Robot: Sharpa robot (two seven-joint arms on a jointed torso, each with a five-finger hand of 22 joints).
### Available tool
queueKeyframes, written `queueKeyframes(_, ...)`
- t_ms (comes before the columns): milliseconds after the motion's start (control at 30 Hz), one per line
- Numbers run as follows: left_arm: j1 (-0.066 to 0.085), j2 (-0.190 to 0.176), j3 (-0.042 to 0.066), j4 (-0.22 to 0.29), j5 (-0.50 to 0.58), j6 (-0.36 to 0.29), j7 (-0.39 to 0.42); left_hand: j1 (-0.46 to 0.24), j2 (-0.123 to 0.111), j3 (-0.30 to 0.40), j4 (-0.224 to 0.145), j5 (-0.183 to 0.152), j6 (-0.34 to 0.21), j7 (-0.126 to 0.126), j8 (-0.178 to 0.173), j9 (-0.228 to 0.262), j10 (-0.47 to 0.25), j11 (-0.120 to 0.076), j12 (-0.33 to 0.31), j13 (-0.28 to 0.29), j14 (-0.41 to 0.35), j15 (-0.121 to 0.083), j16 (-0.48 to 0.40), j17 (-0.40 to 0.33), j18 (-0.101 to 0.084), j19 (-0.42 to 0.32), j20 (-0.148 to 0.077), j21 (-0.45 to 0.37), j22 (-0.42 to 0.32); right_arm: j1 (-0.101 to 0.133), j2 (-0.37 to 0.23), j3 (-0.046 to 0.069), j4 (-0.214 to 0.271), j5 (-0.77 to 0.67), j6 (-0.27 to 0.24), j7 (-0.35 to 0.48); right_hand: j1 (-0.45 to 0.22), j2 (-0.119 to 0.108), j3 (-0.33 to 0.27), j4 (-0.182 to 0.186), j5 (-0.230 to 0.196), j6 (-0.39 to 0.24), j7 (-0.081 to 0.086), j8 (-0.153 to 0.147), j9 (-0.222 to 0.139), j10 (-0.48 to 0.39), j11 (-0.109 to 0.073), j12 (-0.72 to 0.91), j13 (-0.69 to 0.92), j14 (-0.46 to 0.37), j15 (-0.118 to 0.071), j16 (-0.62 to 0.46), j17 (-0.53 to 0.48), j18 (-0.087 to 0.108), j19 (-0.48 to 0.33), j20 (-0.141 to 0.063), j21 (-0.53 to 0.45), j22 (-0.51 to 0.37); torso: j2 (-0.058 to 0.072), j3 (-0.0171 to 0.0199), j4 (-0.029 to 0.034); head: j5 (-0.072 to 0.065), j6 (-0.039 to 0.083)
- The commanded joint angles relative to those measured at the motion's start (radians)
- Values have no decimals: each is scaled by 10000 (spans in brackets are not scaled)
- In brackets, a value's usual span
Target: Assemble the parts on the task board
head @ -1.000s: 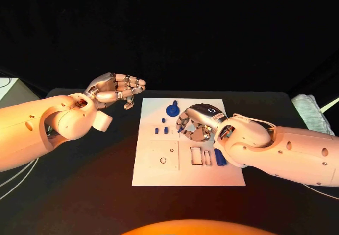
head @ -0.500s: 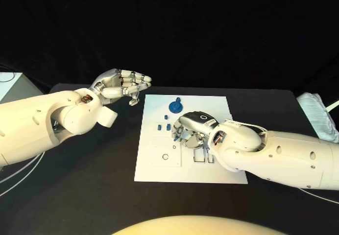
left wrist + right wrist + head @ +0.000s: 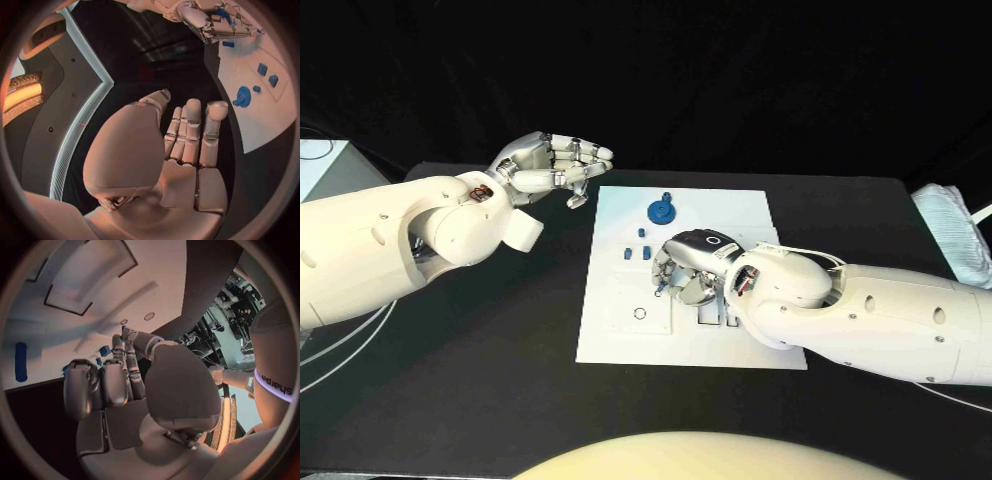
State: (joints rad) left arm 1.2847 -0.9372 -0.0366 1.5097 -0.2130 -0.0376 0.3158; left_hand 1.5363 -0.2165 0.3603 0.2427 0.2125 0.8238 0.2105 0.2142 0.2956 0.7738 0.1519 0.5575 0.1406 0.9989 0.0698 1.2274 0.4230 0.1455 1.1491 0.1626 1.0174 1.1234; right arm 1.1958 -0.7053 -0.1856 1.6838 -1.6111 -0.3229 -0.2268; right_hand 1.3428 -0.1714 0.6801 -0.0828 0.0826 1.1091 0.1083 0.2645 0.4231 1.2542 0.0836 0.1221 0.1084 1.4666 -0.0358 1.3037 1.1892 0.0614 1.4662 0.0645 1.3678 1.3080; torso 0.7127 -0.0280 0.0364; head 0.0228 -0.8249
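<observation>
Right wrist view gives us right hand (image 3: 119, 390) fingertips above task board (image 3: 75, 330); whether it pinches anything, we cannot tell. Head view: left hand (image 3: 557, 165) curled, empty, raised off bench (image 3: 473, 370) beside board. Round blue part (image 3: 662, 211) at board's far end. Right hand nearer board's middle than second ago.

Black matte table (image 3: 473, 400) lay beneath both hands, backed by a dark black backdrop (image 3: 733, 80). A white cabinet corner (image 3: 329, 165) stood beyond the left hand.
</observation>
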Motion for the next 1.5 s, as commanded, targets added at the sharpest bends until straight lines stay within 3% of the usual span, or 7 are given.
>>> queueKeyframes(33, 2, 15, 7, 4, 70, 168, 32, -97, 33, 43, -10, -33, -56, 11, 27, -15, -80, -2, 41, -16, -8, 53, -33, 10, -49, 39, 28, 26, -2, -13, 9, -4, 34, -279, 281, -161, -30, 95, 54, 7, 57, 31, 51, 37, 13, 461, -435, 2, 786, 407, -41, 18, -10, -120, 236, -40, 13, 744, 2, -1, 9, -10, -13)
queueKeyframes(800, 3, 1, 7, 2, 70, 186, -5, -97, 33, 43, -10, -33, -56, 11, 27, -15, -80, -2, 41, -16, -8, 53, -33, 10, -49, 39, 28, 26, -2, -58, 107, -15, 6, -381, 316, -198, -30, 95, 54, 7, 57, 31, 51, 37, 13, 461, -435, 2, 786, 407, -41, 18, -10, -120, 236, -40, 13, 744, 7, -2, 6, 7, -72)
queueKeyframes(1233, 3, -22, 7, 38, 70, 202, -29, -131, 26, 56, -32, -32, -50, 10, 58, -11, -99, 1, 62, -15, -11, 59, -39, 20, -45, 25, 37, 16, -9, -125, 271, -71, -130, -604, 914, -391, -43, 101, 61, -6, 66, 22, 56, 35, 24, 453, -431, -4, 816, 404, -34, 19, -24, -115, 225, -34, -7, 730, 4, -8, 3, 25, -155)
queueKeyframes(1500, 4, -27, 7, 47, 70, 212, -46, -131, 26, 56, -32, -32, -50, 10, 58, -11, -99, 1, 62, -15, -11, 59, -39, 20, -45, 25, 37, 16, -9, -150, 359, -90, -174, -760, 902, -429, -46, 101, 61, -7, 65, 20, 57, 35, 25, 451, -430, -6, 819, 400, -34, 7, -42, -112, 220, -34, -17, 721, -4, -5, 1, 18, -167)
